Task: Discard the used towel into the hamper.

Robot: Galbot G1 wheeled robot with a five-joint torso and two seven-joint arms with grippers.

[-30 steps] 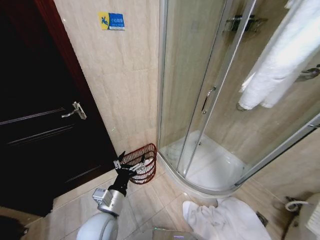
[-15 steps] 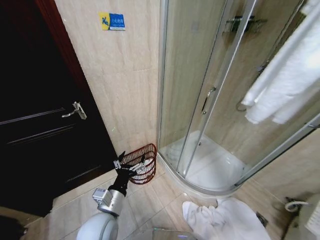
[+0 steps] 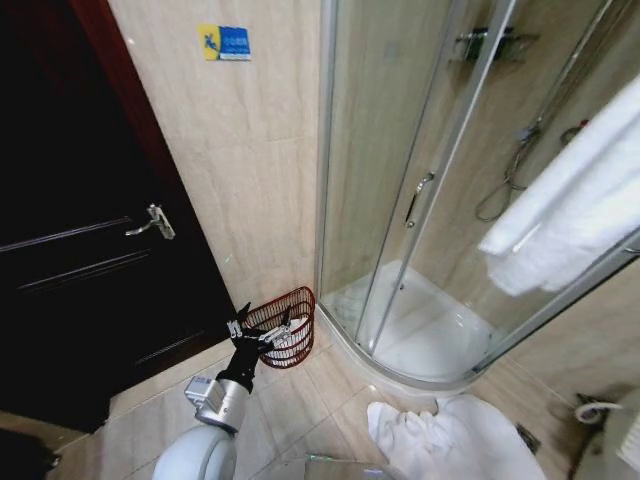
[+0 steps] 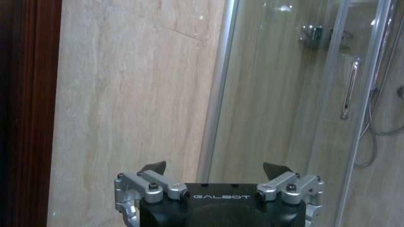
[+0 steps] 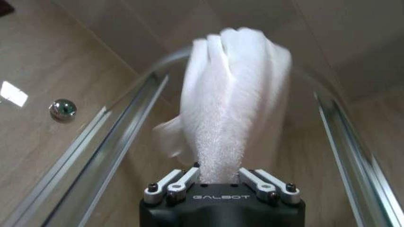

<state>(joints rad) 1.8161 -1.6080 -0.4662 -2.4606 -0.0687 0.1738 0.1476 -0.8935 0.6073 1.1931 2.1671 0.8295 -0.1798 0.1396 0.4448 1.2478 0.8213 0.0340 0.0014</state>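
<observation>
The white towel [image 5: 230,94] rises from between the fingers of my right gripper [image 5: 219,178], which is shut on it. In the head view this towel [image 3: 570,210] hangs large across the upper right, in front of the shower glass. The hamper [image 3: 290,318], a small reddish-brown openwork basket, stands on the floor at the wall between the door and the shower. My left gripper [image 3: 262,325] hovers just in front of the hamper's rim, fingers spread. In the left wrist view that gripper [image 4: 215,168] is open with nothing between its fingertips.
A dark door with a metal handle [image 3: 152,220] fills the left. The curved glass shower enclosure [image 3: 420,200] and its white tray [image 3: 430,330] take the right. Another white towel [image 3: 450,440] lies crumpled on the tiled floor near the bottom edge.
The held towel has swung right and lower across the head view, uncovering the shower hose behind the glass. The left arm and the hamper have not moved.
</observation>
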